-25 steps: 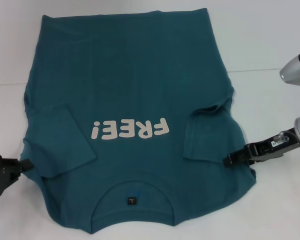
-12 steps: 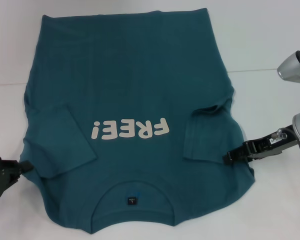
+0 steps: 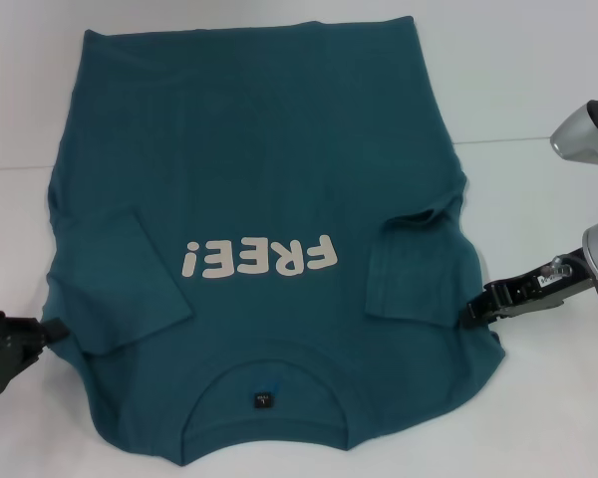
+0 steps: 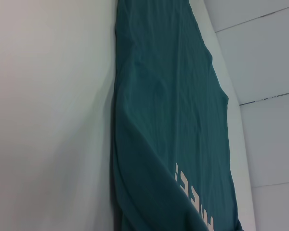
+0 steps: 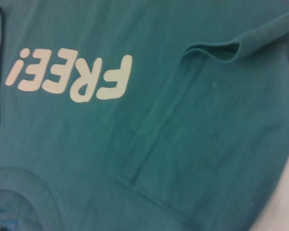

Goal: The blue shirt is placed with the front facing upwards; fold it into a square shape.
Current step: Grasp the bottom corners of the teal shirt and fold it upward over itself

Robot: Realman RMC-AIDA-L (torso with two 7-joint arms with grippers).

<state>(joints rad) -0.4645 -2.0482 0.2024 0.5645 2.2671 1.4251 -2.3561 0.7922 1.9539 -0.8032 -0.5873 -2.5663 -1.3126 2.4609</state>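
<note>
Head view showing the blue shirt lying flat on the white table, collar nearest, both sleeves folded in, left gripper and right gripper sitting at its side edges, the left closed on the cloth, the right's finger state impossible to tell.

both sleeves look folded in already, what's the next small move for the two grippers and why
Probably finish closing on the shoulder edges and lift them toward the far hem. The blue shirt lies front up with both sleeves folded inward, and the left gripper and right gripper sit at its two side edges near the collar end. The body remains full length, so a lengthwise fold seems needed to make a square.
</note>
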